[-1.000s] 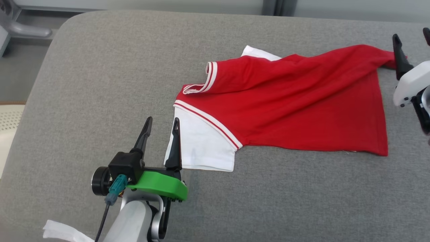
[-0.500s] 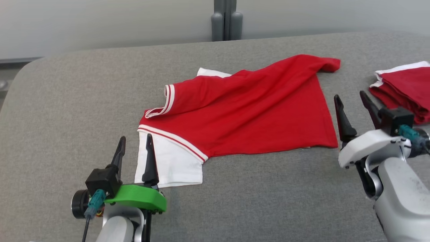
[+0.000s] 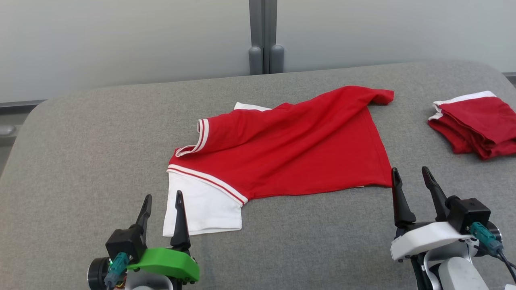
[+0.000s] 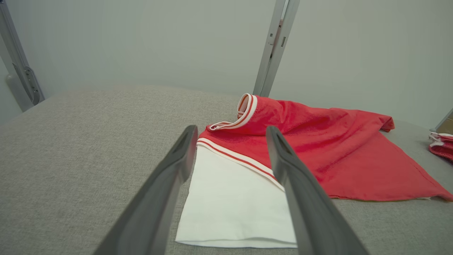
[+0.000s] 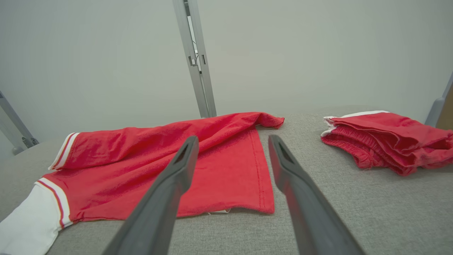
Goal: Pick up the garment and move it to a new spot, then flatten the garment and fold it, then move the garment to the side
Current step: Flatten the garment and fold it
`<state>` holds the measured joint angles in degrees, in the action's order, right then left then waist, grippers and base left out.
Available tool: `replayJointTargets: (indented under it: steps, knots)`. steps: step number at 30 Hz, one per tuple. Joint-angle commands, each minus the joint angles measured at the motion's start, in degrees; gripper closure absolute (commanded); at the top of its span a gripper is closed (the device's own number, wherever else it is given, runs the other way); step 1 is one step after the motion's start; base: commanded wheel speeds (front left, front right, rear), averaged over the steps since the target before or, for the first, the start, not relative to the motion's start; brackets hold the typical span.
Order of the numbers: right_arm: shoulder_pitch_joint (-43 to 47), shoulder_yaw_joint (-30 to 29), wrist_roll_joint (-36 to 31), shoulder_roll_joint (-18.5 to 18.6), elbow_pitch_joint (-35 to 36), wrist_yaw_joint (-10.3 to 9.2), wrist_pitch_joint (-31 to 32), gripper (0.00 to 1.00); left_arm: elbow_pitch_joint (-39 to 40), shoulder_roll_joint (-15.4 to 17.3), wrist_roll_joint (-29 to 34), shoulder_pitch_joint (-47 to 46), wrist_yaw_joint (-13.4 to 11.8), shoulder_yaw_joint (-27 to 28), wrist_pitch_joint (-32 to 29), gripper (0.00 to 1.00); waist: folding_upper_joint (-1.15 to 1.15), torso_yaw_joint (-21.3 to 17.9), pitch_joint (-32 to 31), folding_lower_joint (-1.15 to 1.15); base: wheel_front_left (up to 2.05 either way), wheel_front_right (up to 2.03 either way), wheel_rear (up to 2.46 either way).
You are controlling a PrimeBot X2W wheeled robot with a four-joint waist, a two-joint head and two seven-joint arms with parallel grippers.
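The red shirt (image 3: pixel 290 153) lies spread but not flat near the middle of the grey padded table (image 3: pixel 80 161), rumpled along its far edge. Its long axis runs across the robot's front. The striped collar (image 3: pixel 199 137) points to the robot's left, and the hem (image 3: pixel 379 141) points to its right, where the far hem corner (image 3: pixel 381 96) is curled over. A white sleeve (image 3: pixel 201 209) sticks out from the collar end toward the robot. The left gripper (image 3: pixel 163 194) sits just on the near side of that sleeve, its fingers spread and empty. In the left wrist view the sleeve's cuff lies straight ahead between them. The right gripper (image 3: pixel 409 169), also spread and holding nothing, stands just beside the near hem corner, slightly outside it. Each arm is therefore close to its own end of the shirt, and neither is clearly nearer. A two-handed grasp at sleeve and hem looks like the natural next step. A folded pile of red clothing (image 3: pixel 475 125) rests well apart at the far right.
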<state>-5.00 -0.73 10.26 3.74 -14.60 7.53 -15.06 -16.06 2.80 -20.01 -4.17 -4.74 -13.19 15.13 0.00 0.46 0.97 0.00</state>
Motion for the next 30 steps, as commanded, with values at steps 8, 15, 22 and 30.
replayJointTargets:
  steps: [8, 15, 22, 30]
  knots:
    - [2.8, 0.6, 0.5, -0.8, 2.7, -0.09, 0.2, 0.00, -1.4, 0.2, 1.0, 1.1, -0.1, -0.1, 0.0, 0.00, 0.00, 1.0, -1.2, 0.00, 0.00, 0.00, 0.00]
    - [3.2, 0.6, 0.0, -0.8, 3.3, -0.09, 0.7, 0.00, -1.3, 0.2, 1.0, 0.7, -0.3, -0.2, 0.0, 0.00, 0.00, 1.5, -1.1, 0.00, 0.00, 0.00, 0.00]
    - [3.3, 0.5, -1.0, -0.8, 3.3, -0.09, 2.2, 0.00, -2.7, 0.2, 1.5, -0.2, 0.6, -0.3, 0.0, 0.00, 0.00, 1.4, -0.1, 0.00, 0.00, 0.00, 0.00]
    - [2.6, 0.3, -0.3, -0.8, 2.9, -0.09, 3.3, 0.00, -12.5, 1.1, -0.9, -5.3, 0.0, 0.9, -6.4, 0.00, 0.00, 0.6, 1.8, 0.00, 0.00, 0.00, 0.00]
